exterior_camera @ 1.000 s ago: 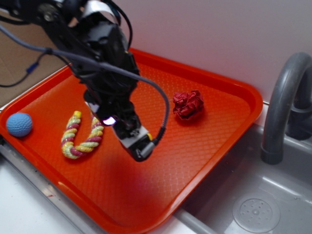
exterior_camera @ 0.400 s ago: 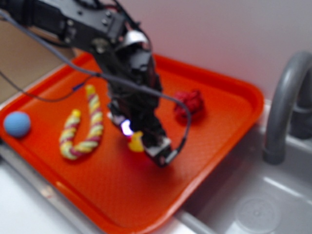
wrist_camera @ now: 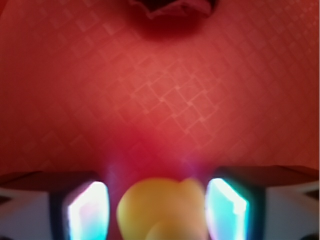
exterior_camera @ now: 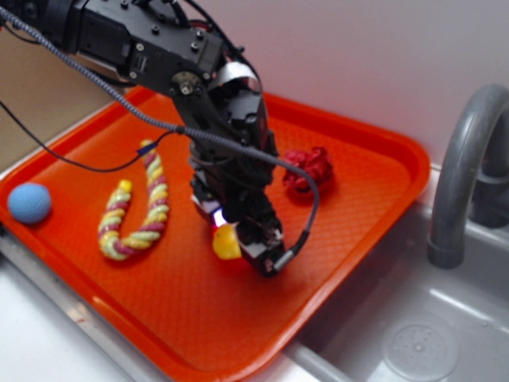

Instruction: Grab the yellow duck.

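near the frame's centre on the orange tray (exterior_camera: 374, 215), the yellow duck (exterior_camera: 226, 241) is flanked by the parted fingers (wrist_camera: 87, 212), not visibly clamped; being light, glossy and probably squashy, its rounded body should be pinched.

Pale grey-white wall (exterior_camera: 374, 56) across upper right of frame; grey sink basin (exterior_camera: 445, 318) with drain and curved grey faucet (exterior_camera: 461, 167) at right.

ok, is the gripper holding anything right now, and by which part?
The yellow duck sits between the fingers of the gripper, which flank its sides. Small gaps still show, so a firm hold cannot be told.
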### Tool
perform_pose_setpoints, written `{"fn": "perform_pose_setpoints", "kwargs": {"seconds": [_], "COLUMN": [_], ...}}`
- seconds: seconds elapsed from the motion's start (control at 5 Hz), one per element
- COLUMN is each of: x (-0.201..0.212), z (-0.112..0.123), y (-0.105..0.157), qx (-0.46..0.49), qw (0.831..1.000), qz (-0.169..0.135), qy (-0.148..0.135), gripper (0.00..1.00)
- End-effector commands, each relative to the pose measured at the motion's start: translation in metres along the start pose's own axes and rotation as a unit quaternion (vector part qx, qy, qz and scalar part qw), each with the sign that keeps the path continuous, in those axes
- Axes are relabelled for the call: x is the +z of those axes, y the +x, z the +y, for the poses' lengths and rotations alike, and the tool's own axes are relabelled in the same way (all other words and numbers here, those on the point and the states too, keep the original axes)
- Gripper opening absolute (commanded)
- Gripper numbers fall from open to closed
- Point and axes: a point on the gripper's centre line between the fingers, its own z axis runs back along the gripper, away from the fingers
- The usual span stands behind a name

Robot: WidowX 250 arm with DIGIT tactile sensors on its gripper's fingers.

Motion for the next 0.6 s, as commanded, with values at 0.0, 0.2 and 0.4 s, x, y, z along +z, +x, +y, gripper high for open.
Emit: {"fn": "perform_pose_setpoints", "kwargs": {"seconds": [0.0,0.2,0.4], "x": [0.029,0.056,0.093], "z": [-0.001,0.024,0.065], "y": [-0.002,0.010,0.027], "qx": [-0.007,0.023,0.066], "qw": [0.999,0.998,0.995], "qz": [-0.021,-0.040,-0.059], "qy": [-0.028,-0.033,-0.043], "gripper": [0.00,0.00,0.00]}}
